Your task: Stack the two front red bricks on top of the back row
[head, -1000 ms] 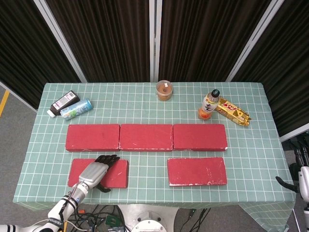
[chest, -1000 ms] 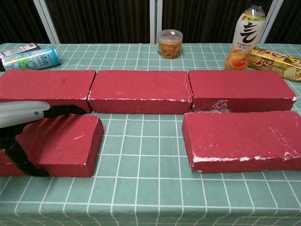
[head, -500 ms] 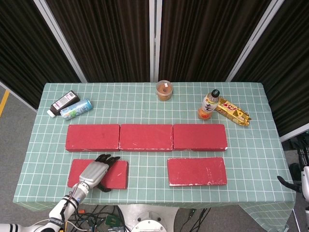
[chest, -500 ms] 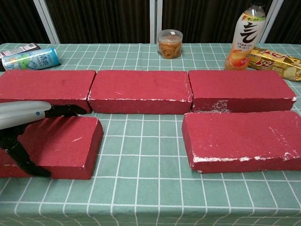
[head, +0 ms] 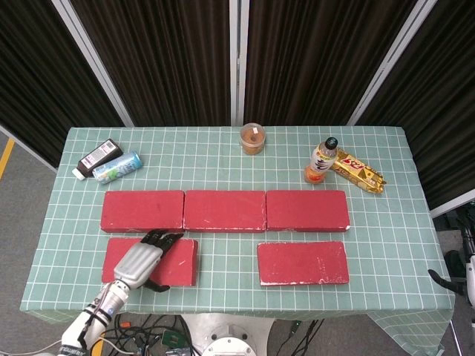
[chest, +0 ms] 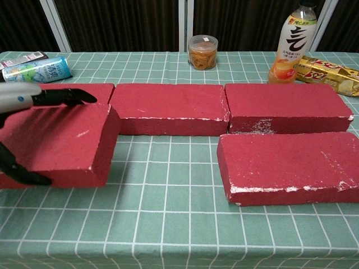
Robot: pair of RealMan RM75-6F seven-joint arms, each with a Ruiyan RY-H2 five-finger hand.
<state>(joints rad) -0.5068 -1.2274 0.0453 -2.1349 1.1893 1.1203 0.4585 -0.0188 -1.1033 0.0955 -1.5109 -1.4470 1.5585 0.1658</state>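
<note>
Three red bricks form the back row: left [head: 142,211], middle [head: 225,211] and right [head: 307,210]. The front left brick [head: 182,259] is lifted off the cloth, gripped across its width by my left hand [head: 141,259]. In the chest view this brick [chest: 61,143] hangs raised and tilted, hiding most of the back-left brick, with the left hand [chest: 25,96] on its top and its dark thumb against the near side. The front right brick [head: 303,262] lies flat on the cloth. Only a sliver of my right hand [head: 462,276] shows at the right edge; a dark curved finger can be made out.
A green checked tablecloth [head: 386,222] covers the table. At the back left lie a can [head: 116,167] and a dark pack [head: 99,158]. A small jar [head: 252,139] stands at the back centre; a bottle [head: 320,161] and a snack pack [head: 358,172] are back right.
My left hand has raised the front left brick off the cloth and carried it slightly back toward the back row. The right arm and other bricks have stayed put.
</note>
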